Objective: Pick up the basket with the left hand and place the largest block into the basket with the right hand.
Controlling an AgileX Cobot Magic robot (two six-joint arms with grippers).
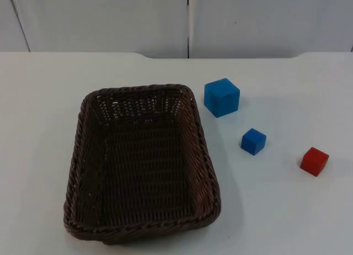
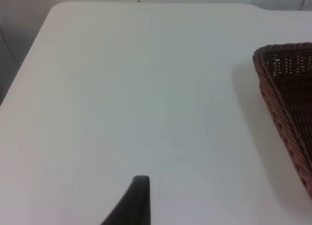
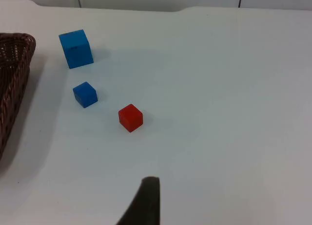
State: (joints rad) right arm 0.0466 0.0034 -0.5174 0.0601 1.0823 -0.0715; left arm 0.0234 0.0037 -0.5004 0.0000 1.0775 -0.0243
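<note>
A dark brown wicker basket [image 1: 205, 150] stands empty on the white table, left of centre. To its right lie three blocks: a large blue block [image 1: 222, 97] by the basket's far right corner, a smaller blue block [image 1: 253, 141] nearer the front, and a small red block [image 1: 314, 161] furthest right. My left gripper [image 2: 138, 193] hangs above bare table well to the left of the basket [image 2: 287, 98] and waits. My right gripper [image 3: 148, 196] hangs above the table to the right of the red block [image 3: 130, 117], apart from the small blue block [image 3: 85, 94] and the large blue block [image 3: 76, 48].
The grey partition wall [image 1: 187, 20] closes off the table at the back. Bare white table [image 1: 287, 211] lies in front of the blocks and to the left of the basket [image 3: 14, 69].
</note>
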